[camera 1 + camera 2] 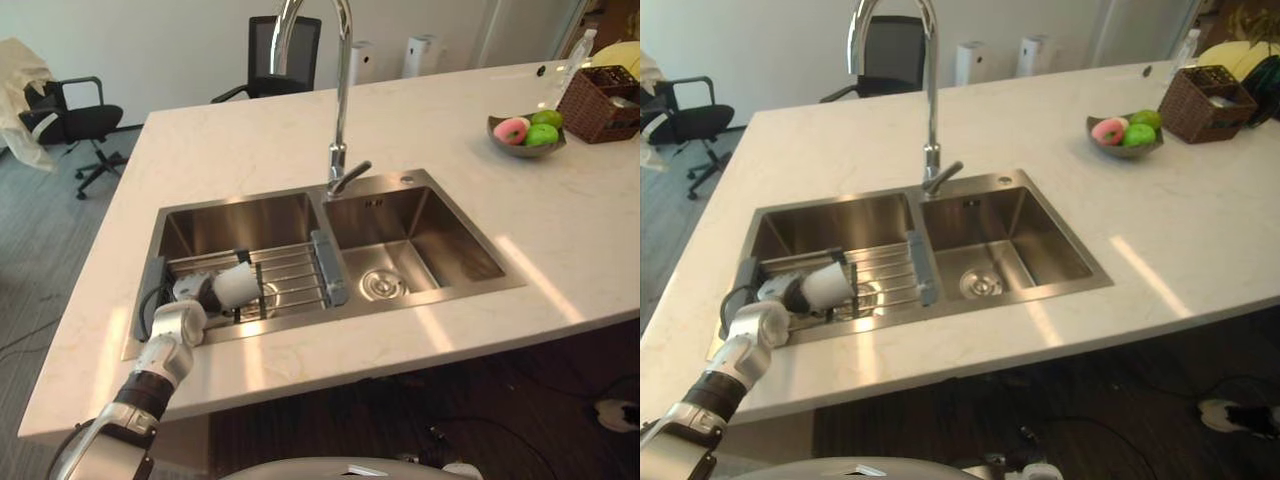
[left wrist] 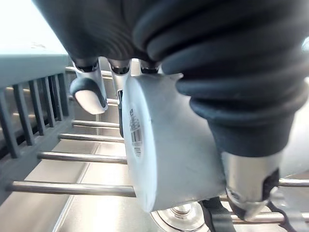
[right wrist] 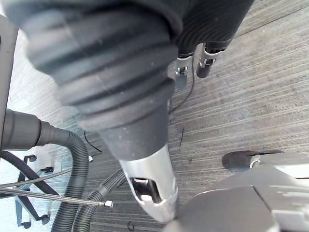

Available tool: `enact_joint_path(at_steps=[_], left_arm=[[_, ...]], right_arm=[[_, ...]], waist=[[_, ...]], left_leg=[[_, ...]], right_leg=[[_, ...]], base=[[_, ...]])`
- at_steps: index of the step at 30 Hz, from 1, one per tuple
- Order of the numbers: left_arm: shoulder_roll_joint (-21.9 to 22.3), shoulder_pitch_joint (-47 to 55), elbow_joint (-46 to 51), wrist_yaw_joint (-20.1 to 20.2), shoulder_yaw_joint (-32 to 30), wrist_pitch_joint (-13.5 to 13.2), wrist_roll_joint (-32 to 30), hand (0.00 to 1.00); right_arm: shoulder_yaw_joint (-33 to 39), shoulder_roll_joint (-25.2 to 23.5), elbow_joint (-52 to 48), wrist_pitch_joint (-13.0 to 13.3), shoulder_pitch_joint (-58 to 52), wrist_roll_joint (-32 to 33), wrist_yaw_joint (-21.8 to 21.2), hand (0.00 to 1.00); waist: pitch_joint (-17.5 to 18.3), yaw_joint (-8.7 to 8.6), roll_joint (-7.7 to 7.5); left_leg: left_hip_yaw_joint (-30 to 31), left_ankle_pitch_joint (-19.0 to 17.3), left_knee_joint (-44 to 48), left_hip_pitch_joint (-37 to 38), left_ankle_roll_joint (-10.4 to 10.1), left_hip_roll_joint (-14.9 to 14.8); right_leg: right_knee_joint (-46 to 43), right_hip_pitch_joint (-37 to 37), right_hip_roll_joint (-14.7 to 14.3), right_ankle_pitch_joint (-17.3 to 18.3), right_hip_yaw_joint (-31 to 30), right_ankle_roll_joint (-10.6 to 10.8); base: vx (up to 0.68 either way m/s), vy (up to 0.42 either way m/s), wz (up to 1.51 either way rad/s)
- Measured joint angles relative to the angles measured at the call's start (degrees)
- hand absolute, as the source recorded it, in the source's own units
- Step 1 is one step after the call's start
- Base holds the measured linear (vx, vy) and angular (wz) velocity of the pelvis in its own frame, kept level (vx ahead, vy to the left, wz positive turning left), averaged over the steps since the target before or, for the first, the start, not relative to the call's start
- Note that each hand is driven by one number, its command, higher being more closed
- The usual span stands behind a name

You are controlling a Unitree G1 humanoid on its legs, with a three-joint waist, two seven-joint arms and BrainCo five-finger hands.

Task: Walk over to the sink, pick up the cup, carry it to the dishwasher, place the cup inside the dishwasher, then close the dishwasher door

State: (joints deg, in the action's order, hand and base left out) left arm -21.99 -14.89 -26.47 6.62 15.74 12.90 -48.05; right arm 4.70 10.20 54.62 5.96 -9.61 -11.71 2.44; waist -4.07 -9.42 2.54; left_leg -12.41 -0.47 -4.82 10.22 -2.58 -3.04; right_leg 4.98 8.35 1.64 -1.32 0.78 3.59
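The right hand (image 3: 116, 87) hangs low over the grey carpeted floor (image 3: 251, 106); whether it is open or closed cannot be told from its wrist view

The left hand (image 1: 180, 320) reaches over the front rim of the sink (image 1: 330, 327) into the left basin; it is closed round the white cup (image 1: 238, 285), with its fingers (image 2: 89, 92) on one side of the cup and the thumb on the other; the cup lies tipped on its side, its flat bottom carrying a small sticker; it sits over the wire rack (image 1: 295, 275) that spans the left basin, though whether it rests on the bars or hangs just clear of them cannot be told; grey end pieces close off the rack on both sides

The sink is a steel double basin set into a pale stone counter (image 1: 300, 140); the right basin holds only its round drain (image 1: 382, 286); the tall curved tap (image 1: 342, 100) stands behind the divider between the two basins, its lever pointing toward the right basin

Farther along the counter, toward the right, a dark bowl (image 1: 530, 151) holds one pink fruit (image 1: 512, 130) and green fruit (image 1: 545, 128); just beyond it stands a brown wicker basket (image 1: 600, 105); past the counter, one black office chair (image 1: 75, 120) stands on the carpet at the left and another (image 1: 280, 55) is near the white wall
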Motion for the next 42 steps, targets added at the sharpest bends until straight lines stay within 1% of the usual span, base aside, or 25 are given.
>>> enact_joint_path(at_steps=[3, 7, 8, 11, 13, 15, 16, 18, 19, 20, 21, 23, 24, 25, 26, 27, 29, 31, 32, 33, 37, 39, 40, 41, 42], left_arm=[[-0.51, 0.18, 1.16, -0.47, -0.01, -1.49, 4.13, 1.0], [-0.42, 2.6, 6.24, -2.19, -0.82, -2.91, 10.62, 1.0], [0.11, 3.98, 9.18, -2.63, -0.87, -3.8, 13.67, 1.0], [0.9, 6.42, 13.99, -3.14, -1.03, -4.61, 18.5, 1.0], [1.3, 8.33, 17.83, -3.98, -2.27, -4.8, 22.38, 1.0], [2.16, 9.36, 23.14, -5.74, -5.27, -5.66, 30.41, 1.0], [2.57, 9.57, 24.57, -6.44, -6.7, -6.23, 32.92, 1.0], [4.4, 10.17, 30.33, -9.84, -12.19, -9.51, 43.07, 1.0], [4.77, 10.26, 31.5, -10.29, -13.23, -10.66, 45.22, 1.0], [5.45, 10.62, 33.58, -11.31, -14.42, -13.36, 49.42, 1.0], [5.82, 11.13, 34.93, -11.67, -14.88, -14.58, 50.8, 1.0], [7.95, 14.31, 39.26, -12.84, -15.66, -21.16, 55.16, 1.0], [8.67, 15.1, 40.06, -12.93, -15.66, -22.6, 55.95, 1.0], [10.53, 16.56, 41.67, -13.66, -15.66, -25.13, 57.75, 1.0], [12.14, 17.48, 42.38, -14.02, -15.69, -27.34, 59.54, 1.0], [12.81, 17.91, 42.86, -14.1, -15.72, -27.97, 60.3, 1.0], [14.96, 19.74, 44.43, -14.49, -15.77, -31.28, 61.97, 1.0], [16.17, 20.81, 45.59, -14.79, -15.77, -32.46, 62.61, 1.0], [17.17, 21.54, 46.17, -15.22, -15.76, -34.04, 63.03, 1.0], [20.25, 23.41, 48.39, -18.88, -15.75, -38.04, 62.47, 1.0], [20.34, 23.42, 48.43, -18.88, -15.52, -38.05, 62.47, 1.0], [20.33, 23.37, 48.43, -19.06, -15.66, -38.45, 62.54, 1.0], [20.32, 22.94, 48.4, -19.04, -15.3, -38.54, 62.61, 1.0], [20.33, 22.47, 48.21, -19.04, -14.44, -38.6, 62.96, 1.0], [20.35, 22.23, 48.04, -19.01, -14.03, -38.61, 63.3, 1.0]], right_arm=[[0.0, 0.0, 0.12, 0.08, 0.05, 0.01, 0.02, 0.0], [-0.01, -0.04, 0.29, 0.54, 0.02, 0.05, 0.22, 0.0], [-0.01, -0.16, 0.32, 1.16, -0.14, 0.18, 0.46, 0.0], [-0.04, -0.7, 0.31, 2.42, -0.31, 0.43, 0.84, 0.0], [-0.05, -1.37, 0.26, 3.56, -0.51, 1.41, 0.85, 0.0], [0.0, -2.46, -0.14, 4.94, -2.01, 6.3, 0.25, 0.0], [0.0, -2.55, -0.25, 5.41, -2.36, 8.0, -0.15, 0.0], [0.12, -2.95, -1.0, 6.93, -3.61, 11.93, -1.24, 0.0], [0.13, -2.97, -1.04, 7.29, -3.84, 12.64, -1.42, 0.0], [0.18, -3.03, -1.29, 8.05, -4.42, 13.84, -2.27, 0.0], [0.23, -3.05, -1.47, 8.27, -4.64, 14.16, -2.54, 0.0], [1.22, -3.79, -2.02, 9.19, -5.21, 15.6, -3.35, 0.0], [1.47, -3.77, -2.01, 9.47, -5.46, 16.29, -3.5, 0.0], [2.43, -4.1, -2.0, 10.26, -6.0, 17.36, -3.87, 0.0], [2.89, -4.55, -1.99, 10.61, -6.54, 18.52, -4.39, 0.0], [3.04, -4.72, -2.0, 10.69, -6.75, 18.78, -4.63, 0.0], [3.47, -4.91, -1.99, 10.72, -7.14, 19.26, -4.98, 0.0], [3.48, -4.99, -1.99, 10.73, -7.28, 19.26, -5.0, 0.0], [3.48, -5.07, -1.98, 10.74, -7.61, 19.29, -5.0, 0.0], [3.87, -5.69, -1.19, 11.25, -8.9, 19.27, -4.95, 0.0], [3.93, -5.67, -1.23, 11.27, -8.99, 19.26, -4.96, 0.0], [4.68, -5.67, -1.21, 11.23, -9.18, 19.36, -4.99, 0.0], [5.19, -5.91, -1.07, 10.59, -9.4, 20.75, -4.99, 0.0], [6.25, -6.54, -0.35, 9.14, -9.68, 22.33, -4.97, 0.0], [6.91, -6.76, 0.05, 8.3, -9.99, 23.18, -4.98, 0.0]], waist=[[0.0, 0.02, -0.01], [0.1, 0.04, -0.28], [0.11, 0.06, -0.59], [0.03, 0.49, -0.83], [-0.22, 0.69, -1.65], [-0.18, 1.53, -2.4], [-0.14, 1.54, -2.46], [-0.14, 1.96, -2.42], [-0.12, 2.13, -2.39], [-0.09, 2.64, -2.34], [-0.08, 2.81, -2.32], [-0.02, 3.2, -2.25], [0.22, 3.29, -2.2], [0.46, 3.59, -2.12], [0.56, 4.38, -1.96], [0.62, 4.63, -1.95], [0.91, 5.12, -2.0], [1.04, 5.47, -2.09], [1.32, 5.79, -2.33], [3.78, 7.51, -3.17], [3.77, 7.28, -3.25], [3.97, 7.37, -2.84], [4.27, 6.97, -3.37], [4.14, 5.86, -3.19], [4.16, 5.46, -3.26]], left_leg=[[0.12, 0.05, 0.0, -0.01, 0.39, 0.22], [0.93, 0.02, 0.0, -0.27, 0.7, 0.67], [1.47, 0.04, 0.01, -0.51, 0.75, 0.81], [1.73, 0.04, 0.01, -0.87, 0.81, 0.93], [1.83, 0.06, 0.03, -1.41, 0.83, 0.94], [2.34, 0.06, 0.3, -1.69, 0.84, 1.02], [2.59, 0.06, 0.31, -1.79, 0.84, 1.06], [2.94, 0.11, 0.3, -2.08, 0.91, 1.28], [2.98, 0.13, 0.3, -2.1, 0.94, 1.31], [3.01, 0.16, 0.21, -2.1, 0.99, 1.35], [3.03, 0.18, 0.09, -2.1, 1.02, 1.37], [3.07, 0.32, -0.01, -2.17, 1.21, 1.41], [3.1, 0.34, -0.01, -2.35, 1.21, 1.4], [3.11, 0.36, -0.01, -2.48, 1.25, 1.4], [3.11, 0.36, -0.02, -2.5, 1.24, 1.4], [3.12, 0.35, -0.02, -2.5, 1.24, 1.4], [3.29, 0.36, -0.02, -3.21, 1.19, 1.4], [3.5, 0.34, -0.02, -3.26, 1.13, 1.41], [3.63, 0.36, -0.02, -3.29, 1.15, 1.42], [4.4, 0.81, -0.02, -3.73, 1.39, 1.55], [3.79, 0.77, 0.33, -3.17, 1.34, 1.45], [2.06, 0.51, 0.34, -3.21, 1.01, 0.98], [1.6, 0.17, 0.33, -3.43, 0.52, 0.58], [1.74, 0.16, 0.32, -3.76, 0.35, 0.36], [1.89, 0.19, 0.33, -3.8, 0.3, 0.29]], right_leg=[[0.0, 0.01, 0.21, 0.06, 0.06, 0.1], [0.0, 0.08, 0.62, 0.21, 0.74, 0.32], [0.0, 0.11, 0.88, 0.19, 1.4, 0.29], [-0.01, -0.04, 0.99, 0.2, 1.76, 0.3], [-0.12, -0.49, 1.02, 0.19, 1.87, 0.29], [-0.35, -0.48, 1.12, 0.25, 2.64, 0.34], [-0.36, -0.46, 1.15, 0.26, 3.19, 0.35], [-0.36, -0.46, 1.38, 0.29, 3.87, 0.38], [-0.36, -0.44, 1.42, 0.29, 4.04, 0.38], [-0.36, -0.4, 1.48, 0.3, 4.28, 0.38], [-0.36, -0.37, 1.5, 0.3, 4.35, 0.38], [-0.36, -0.27, 1.6, 0.3, 4.63, 0.36], [-0.36, -0.44, 1.64, 0.29, 4.6, 0.35], [-0.36, -0.48, 1.66, 0.27, 4.66, 0.32], [-0.36, -0.49, 1.68, 0.24, 4.65, 0.28], [-0.36, -0.5, 1.69, 0.23, 4.65, 0.27], [-0.37, -0.53, 1.69, 0.22, 4.77, 0.24], [-0.37, -0.61, 1.71, 0.22, 4.84, 0.24], [-0.37, -0.56, 1.72, 0.22, 4.93, 0.25], [-0.38, -0.4, 1.9, 0.28, 6.1, 0.26], [-0.37, -0.73, 1.75, 0.25, 5.53, 0.23], [-0.27, -1.77, 1.29, 0.03, 3.85, 0.01], [-0.05, -2.2, 1.14, 0.0, 3.55, -0.12], [-0.08, -2.35, 1.12, 0.14, 4.88, -0.38], [-0.12, -2.35, 1.08, 0.2, 5.16, -0.43]], base=[[0.0, 0.0, 0.0], [0.0, 0.0, 0.09], [0.01, -0.002, 0.18], [0.02, -0.013, 0.09], [0.01, -0.019, 0.04], [0.03, -0.022, 0.11], [0.02, -0.024, 0.16], [0.0, -0.02, 0.12], [-0.02, -0.014, 0.07], [-0.02, -0.014, 0.05], [-0.05, -0.026, 0.06], [-0.05, -0.026, 0.07], [-0.04, -0.023, 0.05], [-0.04, -0.023, 0.02], [-0.05, -0.027, 0.01], [-0.04, -0.022, 0.0], [-0.05, -0.025, 0.02], [-0.02, -0.011, 0.02], [0.0, 0.0, 0.0], [0.0, 0.0, 0.0], [0.0, 0.0, -0.08], [-0.01, -0.014, -0.42], [-0.02, -0.046, -0.23], [-0.01, -0.055, -0.08], [0.0, -0.06, 0.08]])
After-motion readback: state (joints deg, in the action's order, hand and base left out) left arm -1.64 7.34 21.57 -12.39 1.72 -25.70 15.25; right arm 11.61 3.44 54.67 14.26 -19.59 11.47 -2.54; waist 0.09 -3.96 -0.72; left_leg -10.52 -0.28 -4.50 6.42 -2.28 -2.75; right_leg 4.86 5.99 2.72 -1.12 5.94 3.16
